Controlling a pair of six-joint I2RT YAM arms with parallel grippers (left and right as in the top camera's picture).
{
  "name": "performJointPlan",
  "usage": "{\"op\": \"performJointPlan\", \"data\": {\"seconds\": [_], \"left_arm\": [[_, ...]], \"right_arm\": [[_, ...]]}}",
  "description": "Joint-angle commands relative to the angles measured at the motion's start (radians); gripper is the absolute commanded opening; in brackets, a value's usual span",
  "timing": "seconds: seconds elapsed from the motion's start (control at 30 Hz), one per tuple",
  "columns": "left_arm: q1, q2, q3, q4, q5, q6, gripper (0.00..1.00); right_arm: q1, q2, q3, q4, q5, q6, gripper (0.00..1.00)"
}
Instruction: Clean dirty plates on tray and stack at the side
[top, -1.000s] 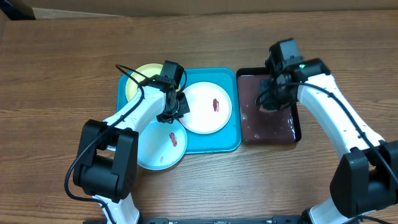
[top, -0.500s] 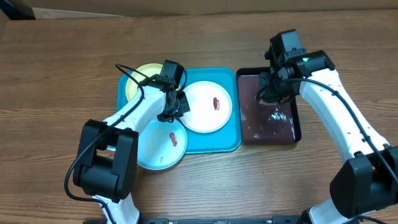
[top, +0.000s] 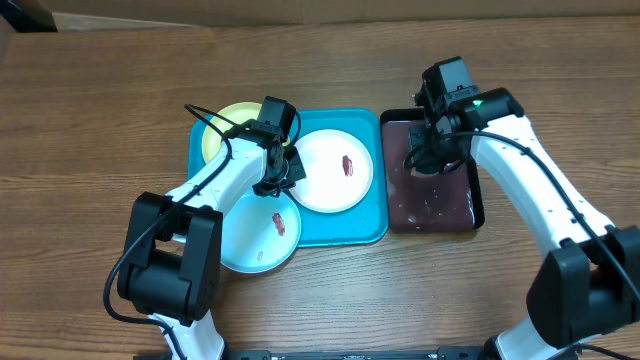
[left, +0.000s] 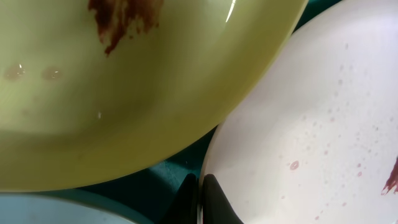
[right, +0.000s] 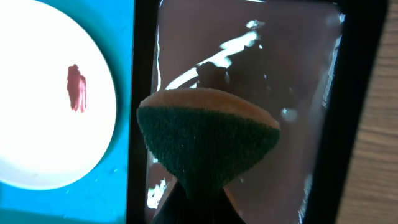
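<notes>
The turquoise tray (top: 368, 228) holds three smeared plates: yellow-green (top: 222, 128) at the far left, white (top: 330, 172) in the middle, and light blue (top: 252, 238) hanging over the near edge. My left gripper (top: 284, 180) is shut on the white plate's left rim; the left wrist view shows its fingers (left: 199, 200) pinching that rim (left: 311, 124), beside the yellow-green plate (left: 124, 93). My right gripper (top: 428, 158) is shut on a green and yellow sponge (right: 208, 140) held over the black tray (top: 478, 205).
The black tray (right: 144, 74) holds reddish-brown liquid and lies right beside the turquoise tray (right: 123, 50). The white plate (right: 37, 124) shows left of it in the right wrist view. Wooden table lies all around.
My right gripper with the sponge has shifted a little left over the black tray, and the liquid has rippled. My left arm has not moved.
</notes>
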Motion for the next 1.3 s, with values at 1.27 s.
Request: {"op": "performJointPlan", "data": {"seconds": [1.27], "left_arm": [[-0.005,0.001,0.024,-0.038,0.023,-0.021,0.04]], "right_arm": [[0.348,0.353,0.285,0.034,0.296,0.164,0.04]]}}
